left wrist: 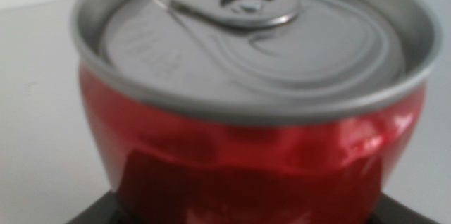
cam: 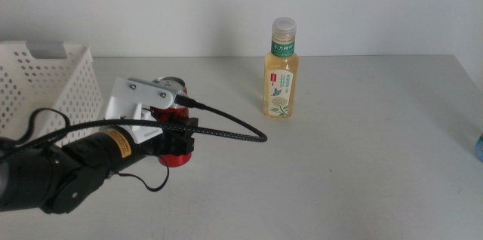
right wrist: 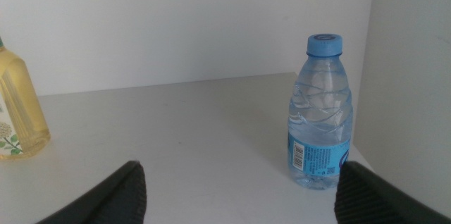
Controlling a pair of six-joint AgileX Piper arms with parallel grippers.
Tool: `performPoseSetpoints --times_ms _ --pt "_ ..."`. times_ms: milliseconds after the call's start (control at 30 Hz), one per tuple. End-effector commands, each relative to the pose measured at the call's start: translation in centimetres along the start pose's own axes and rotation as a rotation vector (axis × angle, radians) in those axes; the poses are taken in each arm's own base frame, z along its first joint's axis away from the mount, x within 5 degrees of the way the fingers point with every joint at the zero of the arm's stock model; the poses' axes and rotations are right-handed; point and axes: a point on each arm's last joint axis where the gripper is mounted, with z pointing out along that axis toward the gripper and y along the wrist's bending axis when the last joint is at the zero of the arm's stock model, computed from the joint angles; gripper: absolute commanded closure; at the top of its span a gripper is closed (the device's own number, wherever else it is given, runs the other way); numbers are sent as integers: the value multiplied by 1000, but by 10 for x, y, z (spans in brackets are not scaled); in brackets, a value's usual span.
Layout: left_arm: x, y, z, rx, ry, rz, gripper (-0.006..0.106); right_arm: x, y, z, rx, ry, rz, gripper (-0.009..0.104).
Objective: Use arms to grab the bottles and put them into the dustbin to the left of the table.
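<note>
A slim red can [cam: 176, 157] with a silver top [left wrist: 254, 41] is held above the table [cam: 362, 164], just right of the dustbin [cam: 53, 81]. My left gripper [cam: 178, 139] reaches in from the lower left and is shut on the red can, a dark jaw on each side. The can fills the left wrist view and its red wall [left wrist: 254, 160] looks dented. A yellowish tea bottle [cam: 282, 74] stands upright farther back; the right wrist view also shows the tea bottle [right wrist: 17, 111]. My right gripper [right wrist: 243, 203] is open, well above the table, facing a blue-capped water bottle [right wrist: 318, 118].
The white perforated dustbin stands at the table's left side, its near wall close to my left arm. A thick black cable [cam: 226, 128] loops from the left wrist toward the tea bottle. A blue sliver [cam: 479, 148] shows at the right edge. A white wall stands behind the table.
</note>
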Motion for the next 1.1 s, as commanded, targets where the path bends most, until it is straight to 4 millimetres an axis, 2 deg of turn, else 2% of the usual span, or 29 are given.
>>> performPoseSetpoints --times_ms 0,167,333,600,733,867,1067 --pt "-46 -5 -18 -2 -145 -5 83 -11 1 -3 -7 -100 -18 1" --pt "-82 0 -34 -115 29 5 83 -11 1 -3 -7 -100 -18 1" --pt "-136 6 -51 -222 181 -11 84 -11 1 -3 -7 -100 -18 1" --pt "-206 41 -84 -267 381 120 84 -11 1 -3 -7 -100 -18 1" --pt "-222 77 -95 -350 420 65 84 -11 1 -3 -7 -100 -18 1" --pt "-226 113 -101 -428 436 29 84 -11 1 -3 -7 -100 -18 1" --pt "-215 160 -95 -474 516 -16 84 -11 1 -3 -7 -100 -18 1"
